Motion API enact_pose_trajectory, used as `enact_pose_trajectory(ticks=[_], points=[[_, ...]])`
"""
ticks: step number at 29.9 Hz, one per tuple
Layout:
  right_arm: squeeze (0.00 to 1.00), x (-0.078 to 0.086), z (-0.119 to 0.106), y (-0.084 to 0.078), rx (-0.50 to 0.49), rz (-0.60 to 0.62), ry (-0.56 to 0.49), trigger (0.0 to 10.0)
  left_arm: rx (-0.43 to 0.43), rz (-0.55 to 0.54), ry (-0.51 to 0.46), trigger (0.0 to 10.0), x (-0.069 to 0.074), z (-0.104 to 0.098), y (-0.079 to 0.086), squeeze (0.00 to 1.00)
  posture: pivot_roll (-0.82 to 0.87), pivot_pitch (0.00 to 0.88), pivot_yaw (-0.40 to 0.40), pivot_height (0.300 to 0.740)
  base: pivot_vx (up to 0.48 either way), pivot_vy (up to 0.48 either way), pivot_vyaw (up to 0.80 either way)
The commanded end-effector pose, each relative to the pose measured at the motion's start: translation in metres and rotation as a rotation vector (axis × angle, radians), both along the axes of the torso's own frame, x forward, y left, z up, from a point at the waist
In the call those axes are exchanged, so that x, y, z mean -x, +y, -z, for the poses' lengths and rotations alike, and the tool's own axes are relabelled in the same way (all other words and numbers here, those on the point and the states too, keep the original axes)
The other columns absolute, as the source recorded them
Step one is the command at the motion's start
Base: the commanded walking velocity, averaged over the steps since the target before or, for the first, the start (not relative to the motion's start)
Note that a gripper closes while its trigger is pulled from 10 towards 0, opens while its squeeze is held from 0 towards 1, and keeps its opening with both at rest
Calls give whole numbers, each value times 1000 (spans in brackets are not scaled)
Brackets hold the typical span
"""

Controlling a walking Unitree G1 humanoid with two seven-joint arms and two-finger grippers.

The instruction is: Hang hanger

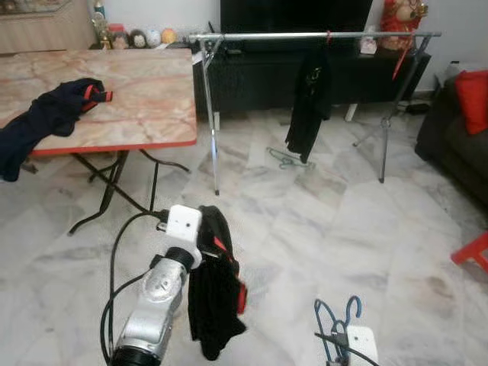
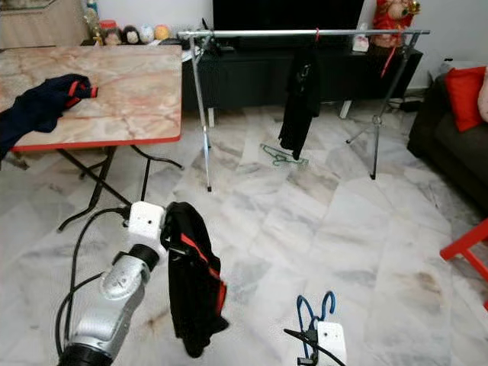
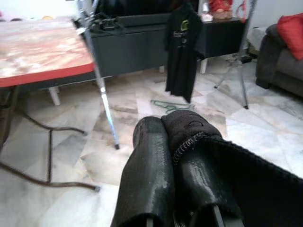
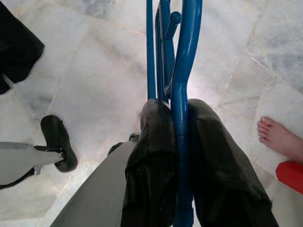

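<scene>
My right gripper (image 4: 182,124) is shut on a blue hanger (image 4: 182,71), low at the front right; the hanger's hook (image 1: 352,306) points up. My left gripper (image 3: 163,126) is shut on a black garment with red trim (image 1: 216,293), which droops from it above the floor. Across the room stands a silver clothes rail (image 1: 305,35) on thin legs. A black shirt (image 1: 310,99) hangs from it on a red hanger.
A green hanger (image 1: 284,159) lies on the floor under the rail. A marble-top folding table (image 1: 145,99) at the left carries a dark blue garment (image 1: 42,118). A dark sofa (image 1: 457,130) and a red stool (image 1: 473,252) stand right. A person's bare foot (image 4: 280,137) is near my right gripper.
</scene>
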State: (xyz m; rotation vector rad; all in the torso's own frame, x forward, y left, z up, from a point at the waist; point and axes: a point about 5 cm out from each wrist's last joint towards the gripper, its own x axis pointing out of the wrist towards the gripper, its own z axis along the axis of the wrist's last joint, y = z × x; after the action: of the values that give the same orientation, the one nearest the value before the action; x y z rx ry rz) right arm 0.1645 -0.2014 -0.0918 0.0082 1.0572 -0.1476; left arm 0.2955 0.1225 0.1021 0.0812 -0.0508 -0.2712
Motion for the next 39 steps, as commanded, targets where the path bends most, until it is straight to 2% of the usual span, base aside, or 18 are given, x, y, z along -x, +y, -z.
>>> enact_pose_trajectory(ticks=[1, 13, 15, 21, 25, 39], points=[[0, -4, -2, -1, 3, -3, -12, 10000, 0, -2, -30, 10000, -2, -8, 1, 0, -12, 0, -39, 740, 0, 315, 0], [0, -11, -5, 2, 3, -9, -23, 10000, 2, -16, -29, 10000, -3, -9, 4, 0, -7, 0, -39, 740, 0, 314, 0], [0, -22, -8, 7, -1, -12, -37, 10000, 3, -19, -28, 10000, -3, -9, 5, 0, -5, 0, -40, 740, 0, 315, 0], [0, -27, -10, 10, -4, -13, -43, 10000, 4, -24, -29, 10000, -4, -9, 6, 0, -2, 0, -42, 740, 0, 313, 0], [0, -22, -9, 7, -2, -11, -36, 10000, 3, -29, -29, 10000, -4, -10, 6, 0, -2, 0, -42, 740, 0, 315, 0], [0, -21, -8, 5, 0, -12, -34, 10000, 2, -44, -30, 10000, -4, -10, 9, 0, 0, 0, -47, 740, 0, 313, 0]])
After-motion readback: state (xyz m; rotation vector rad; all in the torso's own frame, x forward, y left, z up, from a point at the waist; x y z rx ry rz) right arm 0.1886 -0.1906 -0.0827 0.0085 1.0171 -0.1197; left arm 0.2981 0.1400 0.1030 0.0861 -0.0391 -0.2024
